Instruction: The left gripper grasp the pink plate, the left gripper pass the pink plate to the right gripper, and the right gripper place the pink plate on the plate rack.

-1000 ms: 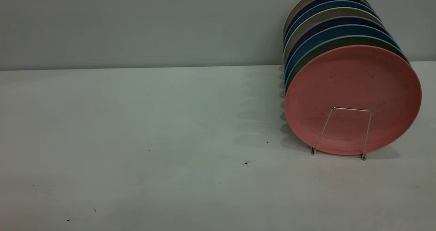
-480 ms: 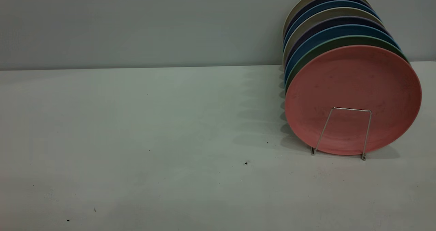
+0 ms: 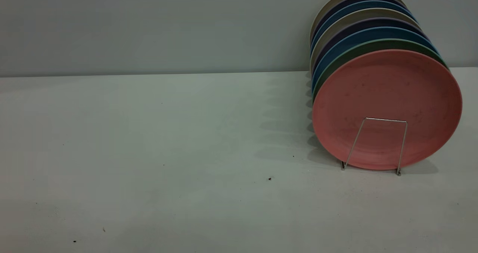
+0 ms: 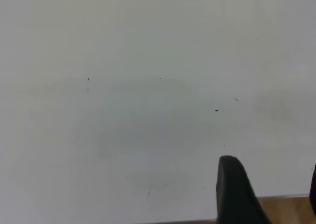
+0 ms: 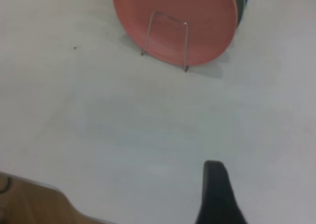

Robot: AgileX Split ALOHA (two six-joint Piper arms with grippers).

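The pink plate stands upright at the front of the plate rack, at the right of the table, behind the rack's front wire loop. No gripper shows in the exterior view. The right wrist view looks at the pink plate and rack loop from a distance. My right gripper is well short of them, open, with only one black finger in frame and bare table beside it. My left gripper hangs over bare table near the table's edge, open and holding nothing.
Several more plates stand in the rack behind the pink one: a green one, then blue, dark and beige ones. The white table stretches left of the rack. A wooden floor shows past the table edge.
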